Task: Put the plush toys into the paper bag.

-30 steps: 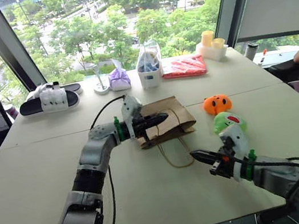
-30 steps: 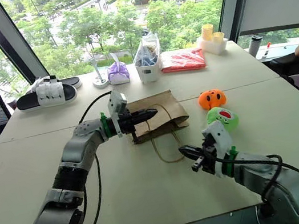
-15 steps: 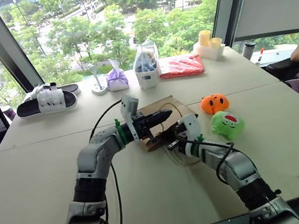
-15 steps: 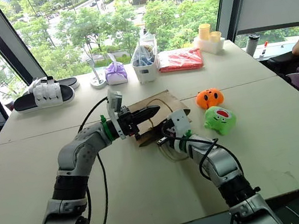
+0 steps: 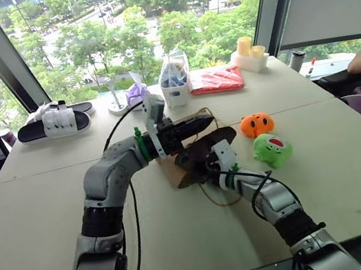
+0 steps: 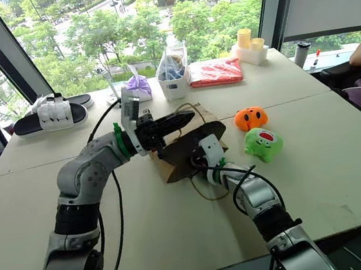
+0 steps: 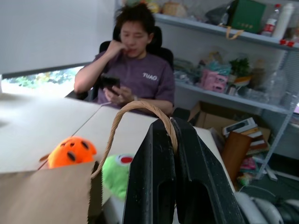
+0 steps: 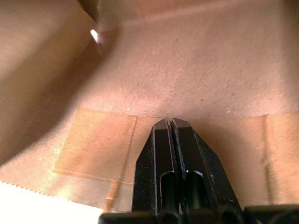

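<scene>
The brown paper bag (image 5: 196, 154) lies mid-table with its mouth lifted open. My left gripper (image 7: 172, 125) is shut on the bag's upper twine handle (image 7: 120, 122) and holds it raised above the table. My right gripper (image 8: 169, 122) is shut with nothing in it, and its fingers reach into the bag's mouth, against the brown paper inside. The orange plush toy (image 5: 259, 124) and the green plush toy (image 5: 272, 149) sit on the table just right of the bag, apart from both grippers.
The bag's lower handle loop (image 5: 223, 196) lies on the table. Along the far edge stand black slippers (image 5: 52, 121), a purple pouch (image 5: 134, 95), a white basket (image 5: 176, 88), a red packet (image 5: 218, 81) and yellow cups (image 5: 251, 52). A person (image 7: 135, 70) sits at the right.
My left gripper has risen with the twine handle, pulling the bag's mouth open. My right gripper has come from the near right of the table into the bag's mouth.
</scene>
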You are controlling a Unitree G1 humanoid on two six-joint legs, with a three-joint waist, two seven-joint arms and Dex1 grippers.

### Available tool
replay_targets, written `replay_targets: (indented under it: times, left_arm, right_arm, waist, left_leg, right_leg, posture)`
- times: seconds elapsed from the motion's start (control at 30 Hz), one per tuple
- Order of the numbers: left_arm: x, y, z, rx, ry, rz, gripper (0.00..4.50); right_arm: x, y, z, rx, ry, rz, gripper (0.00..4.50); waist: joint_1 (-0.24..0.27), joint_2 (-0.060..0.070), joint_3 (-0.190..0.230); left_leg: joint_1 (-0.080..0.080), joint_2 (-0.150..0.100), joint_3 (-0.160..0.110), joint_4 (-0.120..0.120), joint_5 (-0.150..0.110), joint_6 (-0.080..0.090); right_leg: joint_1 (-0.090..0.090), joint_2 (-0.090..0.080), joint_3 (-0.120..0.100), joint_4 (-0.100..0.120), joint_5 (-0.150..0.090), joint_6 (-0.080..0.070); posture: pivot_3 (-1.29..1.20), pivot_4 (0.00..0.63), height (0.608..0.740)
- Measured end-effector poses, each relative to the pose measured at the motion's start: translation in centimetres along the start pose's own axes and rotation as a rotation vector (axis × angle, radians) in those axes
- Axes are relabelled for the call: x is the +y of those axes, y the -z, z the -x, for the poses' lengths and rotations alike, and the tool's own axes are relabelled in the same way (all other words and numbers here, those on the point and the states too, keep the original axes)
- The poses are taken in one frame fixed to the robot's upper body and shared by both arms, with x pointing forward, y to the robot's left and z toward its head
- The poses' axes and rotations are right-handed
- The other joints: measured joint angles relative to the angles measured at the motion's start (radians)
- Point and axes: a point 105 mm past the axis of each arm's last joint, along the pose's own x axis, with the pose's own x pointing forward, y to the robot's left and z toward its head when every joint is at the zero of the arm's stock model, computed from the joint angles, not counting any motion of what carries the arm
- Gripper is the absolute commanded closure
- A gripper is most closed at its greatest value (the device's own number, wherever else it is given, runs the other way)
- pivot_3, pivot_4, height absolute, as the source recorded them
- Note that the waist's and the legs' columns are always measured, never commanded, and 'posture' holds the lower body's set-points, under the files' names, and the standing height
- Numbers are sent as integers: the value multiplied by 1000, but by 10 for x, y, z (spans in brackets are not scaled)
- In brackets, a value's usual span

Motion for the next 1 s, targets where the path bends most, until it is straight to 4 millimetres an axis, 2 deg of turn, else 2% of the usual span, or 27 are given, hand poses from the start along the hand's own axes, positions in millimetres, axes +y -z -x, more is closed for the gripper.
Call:
replay_targets:
  times: [0.07,0.27,0.53,0.67,0.73,0.83,0.9,0.97,1.0]
  left_arm:
    - [-2,-5,-3,-21,3,-7,4451]
    - [16,0,6,-66,-92,47,4451]
    - [24,6,12,-61,-127,70,4451]
    - [30,14,20,-41,-170,58,4451]
    - [32,14,23,-37,-181,55,4451]
    - [31,16,23,-35,-177,59,4500]
    - [30,18,22,-30,-167,66,4500]
    - [29,22,24,-25,-162,78,4500]
    - [29,25,25,-21,-159,88,4500]
  right_arm:
    - [2,1,0,2,-8,-3,4500]
    - [4,2,2,11,-9,2,4500]
    - [1,2,10,-8,5,-4,4500]
    - [-6,-10,42,-120,43,-38,4500]
    - [-3,-24,69,-190,30,-50,4500]
    - [8,-57,103,-306,-18,-109,3691]
    - [9,-74,124,-348,-31,-116,2698]
    - [-1,-79,139,-365,10,-139,1758]
    - [-13,-77,147,-355,62,-146,1275]
  waist:
    - [-2,1,0]
    - [1,0,0]
    - [3,0,0]
    - [11,0,0]
    - [12,0,0]
    - [8,0,0]
    - [9,0,0]
    - [11,0,0]
    - [11,0,0]
  left_leg:
    - [1,0,0,0,0,0]
    - [1,0,1,0,0,0]
    - [1,0,1,0,0,0]
    - [-2,-1,0,0,0,0]
    - [-2,-2,0,0,0,0]
    - [-2,-1,-1,0,-1,1]
    - [-2,0,-1,0,-2,4]
    - [-1,-1,-1,1,-2,5]
    - [-1,-1,0,1,-2,5]
  right_leg:
    - [0,0,0,0,0,0]
    - [0,0,0,1,0,0]
    - [0,0,0,1,0,0]
    - [-1,0,0,0,0,0]
    - [-1,0,0,0,0,0]
    - [-1,0,0,0,0,0]
    - [-1,0,0,0,0,0]
    - [-1,0,0,0,0,0]
    - [-1,0,0,0,0,0]
  posture:
    - [0,150,740]
    - [0,150,740]
    - [0,150,740]
    - [0,150,740]
    - [0,150,740]
    - [0,150,740]
    - [0,150,740]
    - [0,150,740]
    - [0,150,740]
